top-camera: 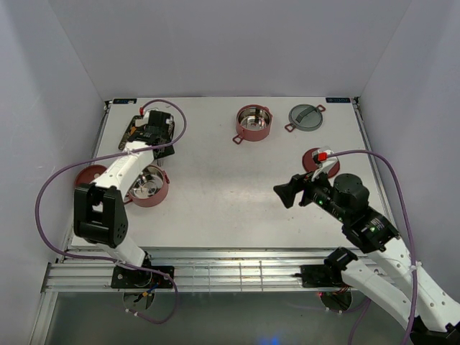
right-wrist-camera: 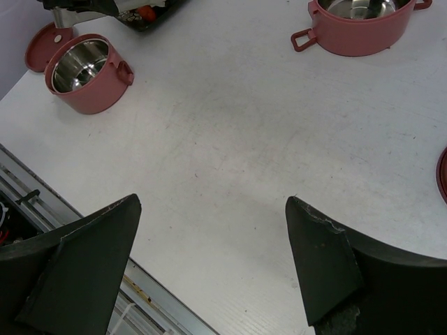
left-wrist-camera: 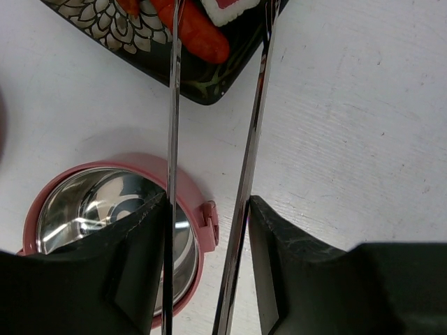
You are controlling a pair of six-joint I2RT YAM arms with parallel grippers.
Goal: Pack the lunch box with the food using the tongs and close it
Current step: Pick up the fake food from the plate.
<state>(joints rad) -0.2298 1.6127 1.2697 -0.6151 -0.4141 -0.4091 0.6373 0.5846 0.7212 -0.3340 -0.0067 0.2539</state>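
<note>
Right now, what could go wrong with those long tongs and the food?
1. The tongs are thin and shiny, held in the left end effector, so the orange food piece might slip out and drop on the table.
2. The bowl is partly hidden under the end effector, so a drop might miss it.
3. The tongs might nudge the plate.

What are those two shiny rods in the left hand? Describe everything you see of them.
They are the tongs: two slim, mirror-bright metal arms, apart. The left hand grips them between its dark fingers. They pass above a red bowl and reach over the patterned plate of food; tips and joined end are out of view.
</note>
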